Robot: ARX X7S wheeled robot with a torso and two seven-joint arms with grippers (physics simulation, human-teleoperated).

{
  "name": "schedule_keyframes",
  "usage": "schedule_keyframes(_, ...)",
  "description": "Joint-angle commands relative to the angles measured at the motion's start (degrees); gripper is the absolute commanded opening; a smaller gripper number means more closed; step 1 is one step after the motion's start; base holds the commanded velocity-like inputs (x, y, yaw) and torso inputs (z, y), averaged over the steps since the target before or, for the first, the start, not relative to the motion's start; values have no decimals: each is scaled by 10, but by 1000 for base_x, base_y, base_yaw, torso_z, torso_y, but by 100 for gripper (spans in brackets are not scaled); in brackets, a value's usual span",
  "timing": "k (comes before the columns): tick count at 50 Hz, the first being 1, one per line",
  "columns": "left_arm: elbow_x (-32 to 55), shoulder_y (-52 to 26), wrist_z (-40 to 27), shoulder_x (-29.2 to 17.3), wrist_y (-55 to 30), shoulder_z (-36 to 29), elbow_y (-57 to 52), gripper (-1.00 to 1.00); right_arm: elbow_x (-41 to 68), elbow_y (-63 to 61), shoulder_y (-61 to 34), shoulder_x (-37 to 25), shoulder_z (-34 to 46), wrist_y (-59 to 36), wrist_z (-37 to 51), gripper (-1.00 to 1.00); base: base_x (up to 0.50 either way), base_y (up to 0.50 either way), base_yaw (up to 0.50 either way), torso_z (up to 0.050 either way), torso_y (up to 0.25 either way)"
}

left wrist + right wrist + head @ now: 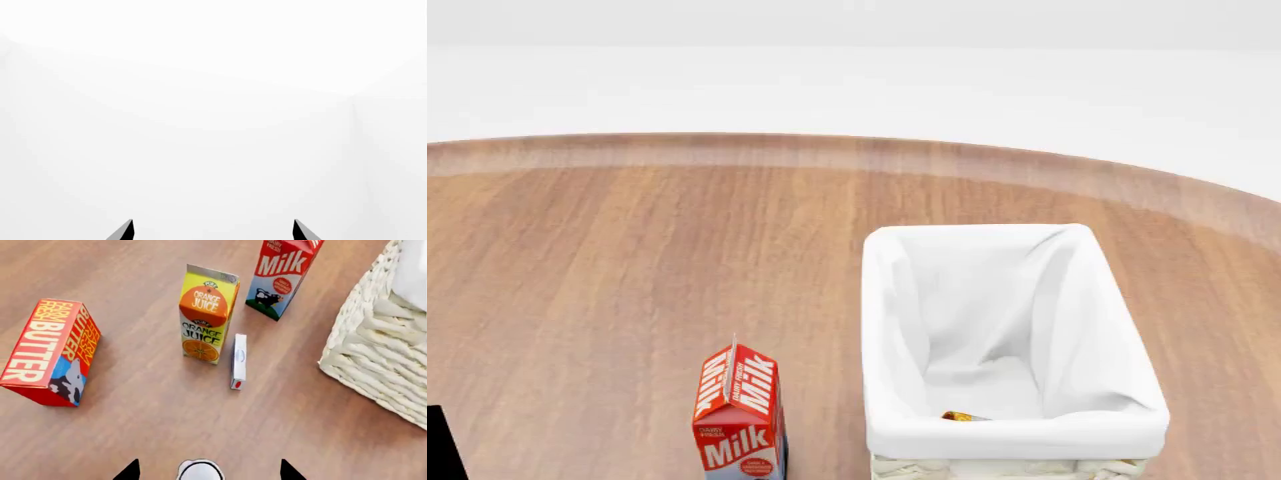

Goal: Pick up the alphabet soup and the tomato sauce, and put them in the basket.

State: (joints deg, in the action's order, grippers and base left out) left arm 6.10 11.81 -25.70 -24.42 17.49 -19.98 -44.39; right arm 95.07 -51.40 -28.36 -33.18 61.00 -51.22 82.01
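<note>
The basket stands on the wooden table at the right of the head view, and its wicker side fills the edge of the right wrist view. A small orange-brown bit lies low inside it; I cannot tell what it is. No label of the alphabet soup or the tomato sauce shows in any view. My right gripper is open above the table, with a pale round top between its fingertips and touching neither. Pointing at blank white, my left gripper is open and holds nothing.
A milk carton stands left of the basket, also seen as the milk carton. An orange juice carton, a small white box lying flat and a red butter box stand nearby. A black part shows at the edge.
</note>
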Motion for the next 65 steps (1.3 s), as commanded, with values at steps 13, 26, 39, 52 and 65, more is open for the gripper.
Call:
schedule_keyframes(13, -2, 0, -3, -1, 6, -4, 4, 100, -242, 32, 238, 13, 97, 53, -109, 100, 0, 0, 0, 0, 0)
schedule_keyframes(26, -3, 1, -4, -1, 12, -7, 10, 100, -272, 69, 242, -26, 72, 106, -181, 100, 0, 0, 0, 0, 0)
schedule_keyframes(39, -5, 2, -5, -2, 16, -10, 15, 100, -296, 107, 263, -56, 49, 168, -239, 100, 0, 0, 0, 0, 0)
schedule_keyframes(52, -4, 0, -7, -5, 15, -9, 13, 100, -295, 135, 263, -80, 21, 204, -265, 100, 0, 0, 0, 0, 0)
schedule_keyframes(65, -3, -1, -9, -6, 18, -10, 16, 100, -302, 169, 243, -67, 17, 203, -284, 100, 0, 0, 0, 0, 0)
